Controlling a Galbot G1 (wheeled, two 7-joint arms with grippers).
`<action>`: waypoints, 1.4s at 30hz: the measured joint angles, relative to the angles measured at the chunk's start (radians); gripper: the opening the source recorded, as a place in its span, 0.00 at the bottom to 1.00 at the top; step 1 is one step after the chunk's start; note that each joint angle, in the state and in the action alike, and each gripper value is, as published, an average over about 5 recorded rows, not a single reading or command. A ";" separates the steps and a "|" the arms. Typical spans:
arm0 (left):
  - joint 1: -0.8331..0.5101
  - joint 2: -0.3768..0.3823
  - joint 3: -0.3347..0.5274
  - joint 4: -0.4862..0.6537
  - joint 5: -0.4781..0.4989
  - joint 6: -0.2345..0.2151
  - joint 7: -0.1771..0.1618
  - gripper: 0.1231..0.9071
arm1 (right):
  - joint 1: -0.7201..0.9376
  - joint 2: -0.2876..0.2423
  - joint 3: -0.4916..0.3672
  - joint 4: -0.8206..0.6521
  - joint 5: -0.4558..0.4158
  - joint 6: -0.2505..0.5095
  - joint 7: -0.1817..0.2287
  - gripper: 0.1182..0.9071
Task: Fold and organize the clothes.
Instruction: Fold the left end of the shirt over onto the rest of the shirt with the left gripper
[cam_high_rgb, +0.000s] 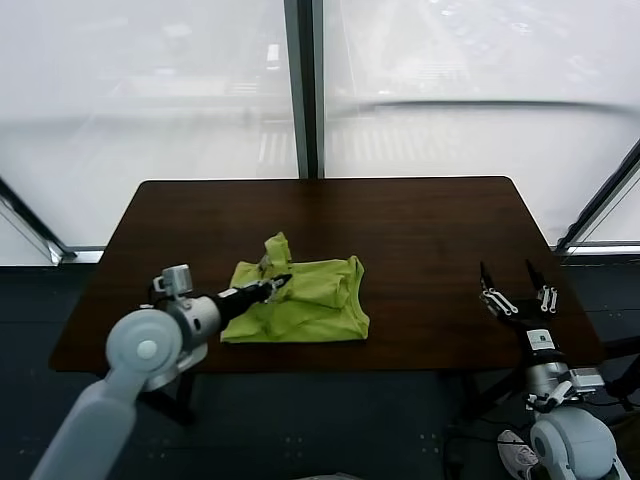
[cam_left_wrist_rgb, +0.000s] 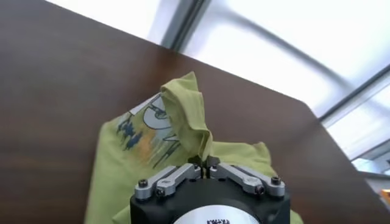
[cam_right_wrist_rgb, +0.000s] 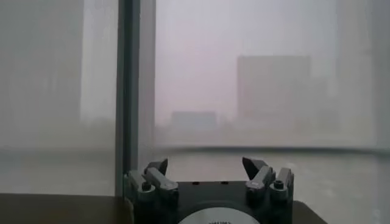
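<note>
While my left gripper (cam_high_rgb: 283, 283) pinches a raised fold of the T-shirt (cam_high_rgb: 310, 305), I should carry it across slowly; the right gripper (cam_high_rgb: 517, 287) waits wide over the bench (cam_high_rgb: 420, 220).

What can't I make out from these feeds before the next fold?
- T-shirt: in the head view, its layers and lower sleeve are hidden under its own folds.
- Printed graphic: in the left wrist view, partly covered by the lifted fabric; too small in the head view.
- Left claw, shut on the T-shirt: grip depth hidden by cloth.
- Right claw, open: its wrist view misses the T-shirt.
</note>
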 joint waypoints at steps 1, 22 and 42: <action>-0.021 -0.019 0.027 0.007 -0.003 0.000 -0.007 0.08 | -0.006 0.006 0.007 0.000 -0.002 0.001 0.000 1.00; -0.166 -0.204 0.239 0.077 0.006 0.000 -0.039 0.08 | -0.023 0.047 0.020 -0.008 -0.025 0.000 0.003 1.00; -0.144 -0.293 0.275 0.139 0.113 0.000 -0.016 0.10 | -0.027 0.062 0.018 -0.010 -0.043 0.000 0.004 1.00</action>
